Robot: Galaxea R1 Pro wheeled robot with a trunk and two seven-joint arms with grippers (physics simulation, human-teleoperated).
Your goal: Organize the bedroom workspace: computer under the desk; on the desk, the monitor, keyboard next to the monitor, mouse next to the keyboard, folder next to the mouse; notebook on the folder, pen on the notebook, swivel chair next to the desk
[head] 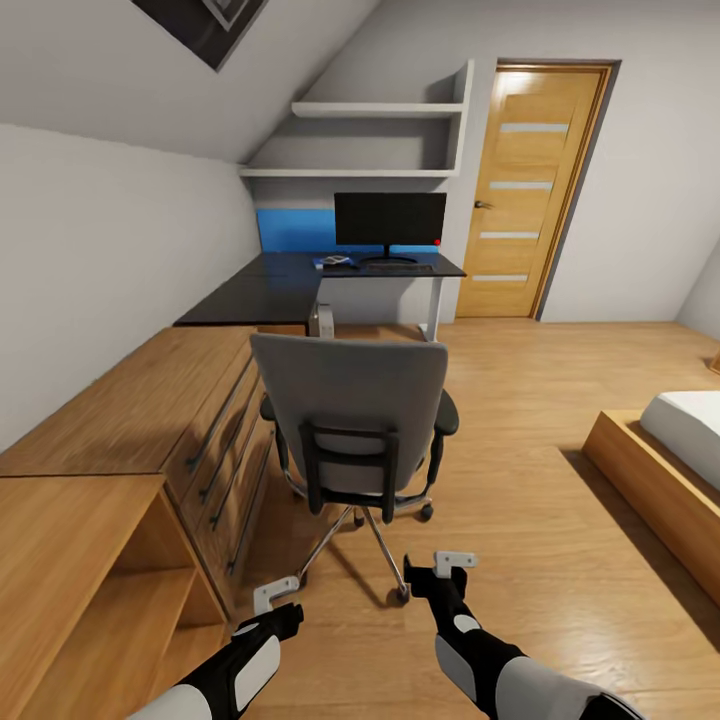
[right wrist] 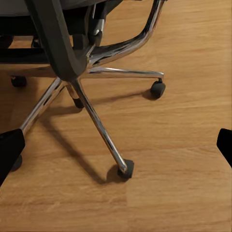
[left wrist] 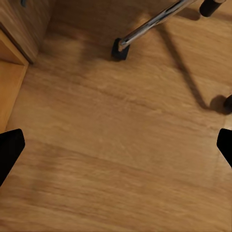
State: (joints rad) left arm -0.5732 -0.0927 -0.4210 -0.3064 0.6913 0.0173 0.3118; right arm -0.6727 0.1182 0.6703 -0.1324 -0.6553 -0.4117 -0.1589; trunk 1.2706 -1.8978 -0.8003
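The swivel chair (head: 352, 420) stands on the wooden floor (head: 560, 380) with its grey back toward the camera, well short of the table (head: 300, 275) at the far wall. Its chrome star base and black castors show under the seat; in the right wrist view the base (right wrist: 92, 101) spreads across the floor with one castor (right wrist: 126, 169) closest. Whether the folder lies on the seat cannot be told, since the backrest hides it.

Beyond the chair, the monitor (head: 390, 220) stands upright on the dark table, its screen black with a small red dot at one lower corner. The keyboard (head: 398, 267) lies flat just in front of the monitor's foot, and a small bluish item (head: 334, 261), too small to identify, lies beside it. The computer (head: 321, 320) stands on the floor under the table. No writing or brand can be read anywhere.

Beside the chair runs a low wooden drawer unit (head: 215, 420); a wooden door (head: 530, 190) stands past the table, and a bed (head: 690, 420) is on the other side of the chair.

The left claw (head: 276, 595) and right claw (head: 455, 563) hang low near the chair's base, each with fingers apart and holding nothing.
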